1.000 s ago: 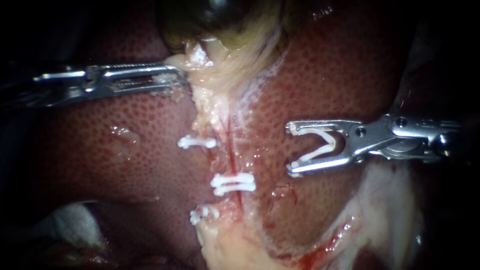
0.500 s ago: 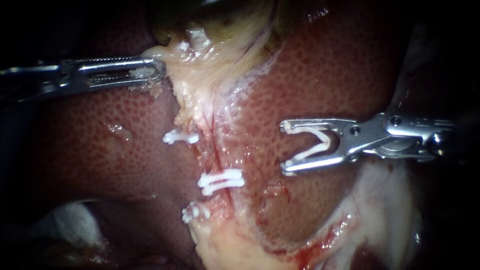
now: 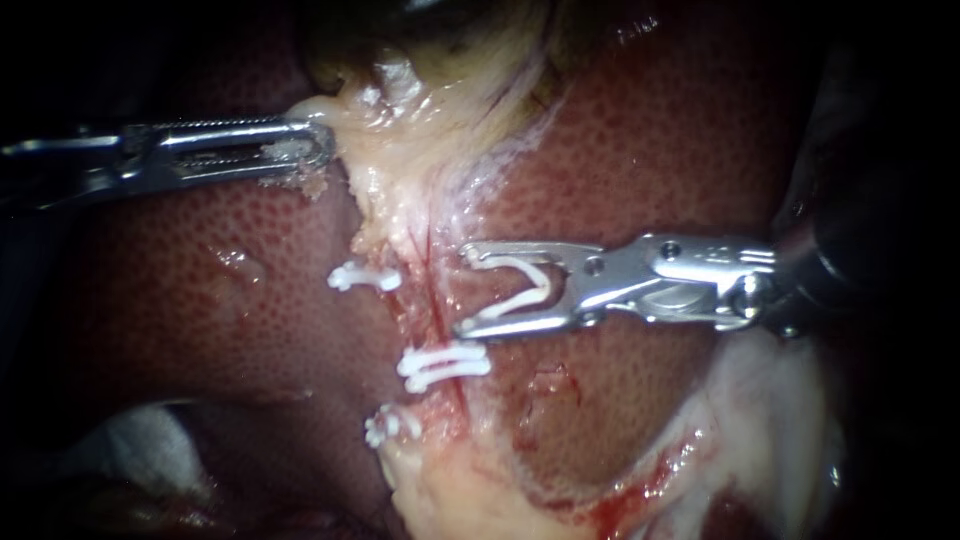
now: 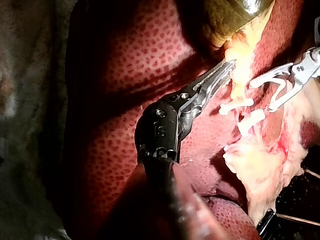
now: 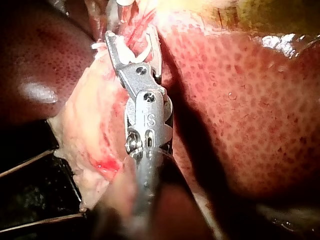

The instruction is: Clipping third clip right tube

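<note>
Reaching the tube [image 3: 438, 308] now, right instrument [image 3: 465, 290] holds its clip [image 3: 545, 283] spread, unfired. Left instrument [image 3: 322, 143] jaws pinch pale tissue [image 3: 400, 170]

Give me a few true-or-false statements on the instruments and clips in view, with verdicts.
1. The right instrument carries an open white clip. True.
2. That clip is closed around a tube. False: it stands open, clamping nothing.
3. Closed clips sit at three spots along the strip of tissue. True: upper clip, middle pair, lower clips.
4. The left instrument hangs free, holding nothing. False: it grips pale tissue just below the gallbladder.
</note>
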You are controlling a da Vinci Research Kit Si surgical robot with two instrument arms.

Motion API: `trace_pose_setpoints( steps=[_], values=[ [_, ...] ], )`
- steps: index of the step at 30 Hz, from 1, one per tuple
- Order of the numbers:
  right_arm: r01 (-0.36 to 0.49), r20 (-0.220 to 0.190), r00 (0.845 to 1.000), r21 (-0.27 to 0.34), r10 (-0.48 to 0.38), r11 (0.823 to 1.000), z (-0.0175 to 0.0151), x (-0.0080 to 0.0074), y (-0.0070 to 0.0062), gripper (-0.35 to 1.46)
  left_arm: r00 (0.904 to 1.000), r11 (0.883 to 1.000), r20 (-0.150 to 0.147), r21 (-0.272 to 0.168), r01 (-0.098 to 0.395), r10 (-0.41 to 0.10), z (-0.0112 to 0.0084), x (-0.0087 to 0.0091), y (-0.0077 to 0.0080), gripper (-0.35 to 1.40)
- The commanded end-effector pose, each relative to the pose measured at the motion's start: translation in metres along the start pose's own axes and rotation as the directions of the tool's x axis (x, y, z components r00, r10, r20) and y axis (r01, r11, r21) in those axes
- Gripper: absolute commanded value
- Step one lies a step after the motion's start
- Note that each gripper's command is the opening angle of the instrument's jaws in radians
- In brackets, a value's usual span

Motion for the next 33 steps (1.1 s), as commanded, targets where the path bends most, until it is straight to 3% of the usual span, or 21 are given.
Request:
trace_pose_setpoints(
  steps=[1,6,12,17,22,28,33],
  values=[
    [-0.003,0.005,1.000,0.000,0.003,1.000,0.0005,-0.0005,0.0003,0.49,1.0000,1.000,0.001,0.001,0.000,0.000,0.0000,0.0000,0.0001,-0.35],
    [-0.026,0.019,0.999,0.005,0.026,1.000,0.0019,-0.0023,0.0009,0.49,1.0000,1.000,0.001,-0.002,0.000,0.000,0.0002,0.0001,0.0005,-0.35],
    [-0.072,0.025,0.997,0.041,0.071,0.997,0.0036,-0.0031,0.0005,0.50,1.0000,1.000,0.001,-0.003,0.000,0.000,0.0004,-0.0001,0.0006,-0.35],
    [-0.134,-0.026,0.990,0.094,0.137,0.987,0.0037,-0.0027,0.0002,0.50,1.0000,1.000,0.001,-0.003,0.000,0.000,0.0005,-0.0001,0.0005,-0.35],
    [-0.211,-0.075,0.972,0.156,0.224,0.965,0.0035,-0.0024,0.0002,0.50,1.0000,1.000,0.002,-0.004,-0.001,0.001,0.0005,-0.0001,0.0004,-0.35],
    [-0.267,-0.097,0.951,0.214,0.293,0.940,0.0033,-0.0024,0.0000,0.49,1.0000,1.000,0.002,-0.005,-0.001,0.001,0.0005,-0.0001,0.0001,-0.35],
    [-0.281,-0.113,0.943,0.234,0.313,0.931,0.0031,-0.0019,0.0000,0.49,1.0000,1.000,0.002,-0.005,-0.001,0.001,0.0006,-0.0001,-0.0003,-0.35]
  ],
)
